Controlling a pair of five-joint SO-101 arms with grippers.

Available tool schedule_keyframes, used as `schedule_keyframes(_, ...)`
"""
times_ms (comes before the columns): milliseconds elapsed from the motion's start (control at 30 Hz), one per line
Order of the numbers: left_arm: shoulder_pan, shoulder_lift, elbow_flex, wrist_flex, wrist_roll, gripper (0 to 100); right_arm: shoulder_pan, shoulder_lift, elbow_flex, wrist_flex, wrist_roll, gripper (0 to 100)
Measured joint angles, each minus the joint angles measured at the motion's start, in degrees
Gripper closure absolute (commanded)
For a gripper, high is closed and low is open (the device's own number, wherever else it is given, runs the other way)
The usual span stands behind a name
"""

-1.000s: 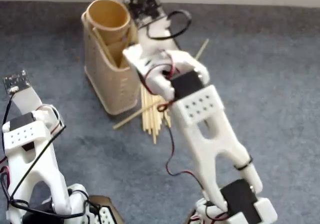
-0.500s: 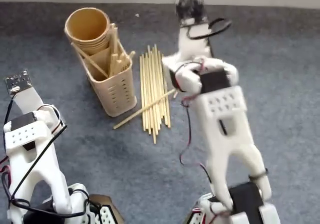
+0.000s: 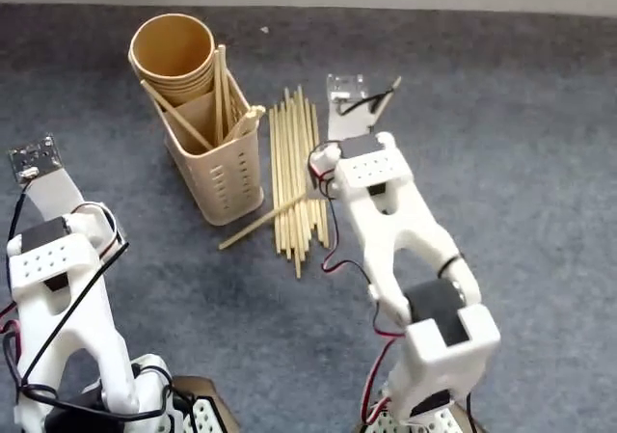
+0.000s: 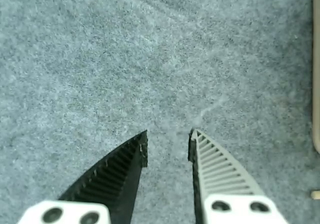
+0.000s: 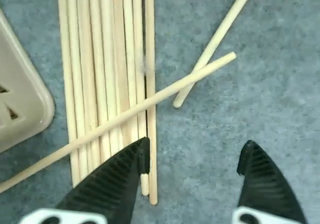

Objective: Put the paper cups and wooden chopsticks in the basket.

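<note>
Although the cups [image 3: 174,47] already sit nested in one corner of the basket [image 3: 227,177] and a few chopsticks [image 3: 224,86] lean upright beside them, the task looks roughly half done at best, since most of the sticks lie out on the surface [image 3: 521,163]. A neat row [image 3: 297,173] of them rests side by side just beside the basket, running lengthways away from the arms; a crossing stick [image 3: 253,227] lies slantwise over the row with its lower end near the basket's foot, and a stray stick [image 5: 215,44] lies apart on the far side of the row, angled away from it. The sticks are pale, thin, round and plain, and being packed so tightly they would probably be hard to pinch singly. The cups are tan paper, stacked mouth up and rising above the rim. The basket is a tall cream plastic bin with slotted walls, standing upright. The right end effector [image 5: 196,146] hangs over the outer edge of the row with its jaws spread wide and nothing between them, one jaw above the outermost sticks and the other above bare surface. The left end effector [image 4: 168,133] is parted only a little, holds nothing, and points down at bare surface well apart from the sticks.
</note>
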Motion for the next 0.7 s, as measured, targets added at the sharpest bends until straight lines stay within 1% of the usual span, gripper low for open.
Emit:
schedule_keyframes(167, 0.0, 0.0, 0.0, 0.0, 0.0, 83, -0.4, 4.9, 0.0, -4.0, -7.6, 71.3)
schedule_keyframes(267, 0.0, 0.0, 0.0, 0.0, 0.0, 83, -0.4, 5.4, 0.0, -5.9, -14.2, 71.3)
schedule_keyframes(333, 0.3, 0.0, 0.0, 0.0, 0.0, 83, -0.4, 5.3, 0.0, -6.2, -16.8, 71.3)
schedule_keyframes(433, 0.4, 0.0, 0.0, 0.0, -0.2, 83, -0.4, 3.6, 0.1, -6.5, -18.0, 71.3)
schedule_keyframes(567, 0.9, 0.0, 0.0, 0.0, 0.0, 83, -3.3, 1.1, 0.2, -6.9, -18.4, 71.3)
schedule_keyframes(700, 1.5, 0.0, 0.0, 0.0, -0.2, 83, -5.9, 1.1, 0.6, -11.2, -18.4, 71.3)
